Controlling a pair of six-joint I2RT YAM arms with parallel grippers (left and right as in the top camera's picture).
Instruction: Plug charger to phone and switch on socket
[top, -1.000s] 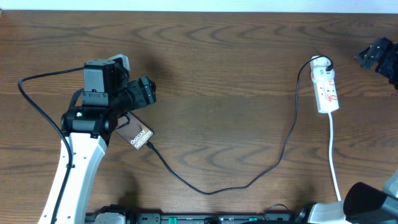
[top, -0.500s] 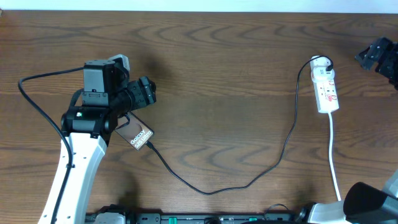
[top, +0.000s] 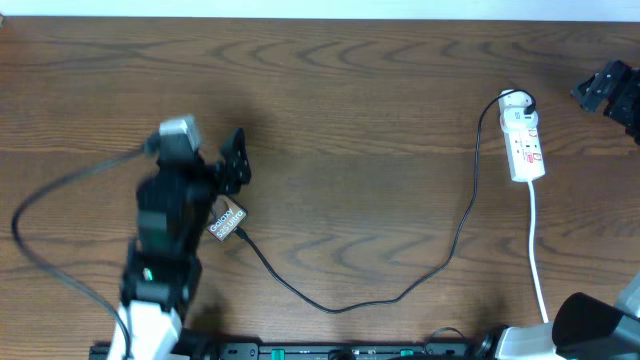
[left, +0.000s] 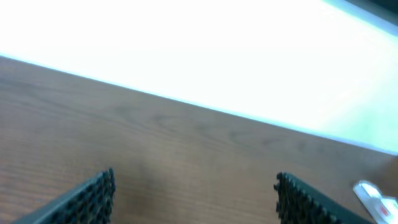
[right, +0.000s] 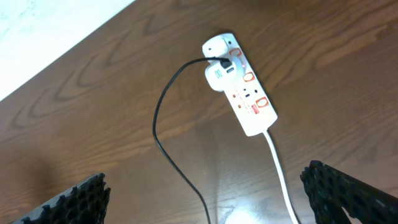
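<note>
The phone (top: 227, 219) lies flat at the left of the table, mostly hidden under my left arm, with only its "Galaxy" end showing. The charger cable (top: 400, 295) runs from the phone's lower end across the table to the white socket (top: 526, 142). Its plug tip (top: 241, 235) touches the phone's edge; I cannot tell whether it is seated. My left gripper (top: 236, 160) is open and empty just beyond the phone, and the left wrist view (left: 193, 190) shows only bare wood between its fingers. My right gripper (right: 208, 193) is open and empty, above and short of the socket (right: 244, 93).
A white adapter (right: 219, 76) sits in the socket with the black cable (right: 163, 118) leaving it. The socket's white cord (top: 538, 255) runs to the front edge. My right arm's dark head (top: 606, 86) is at the far right edge. A bright white wall borders the far side.
My left arm has swung back toward the front and turned, blurred by motion, now covering more of the phone. The right arm, cable and socket have not moved.
</note>
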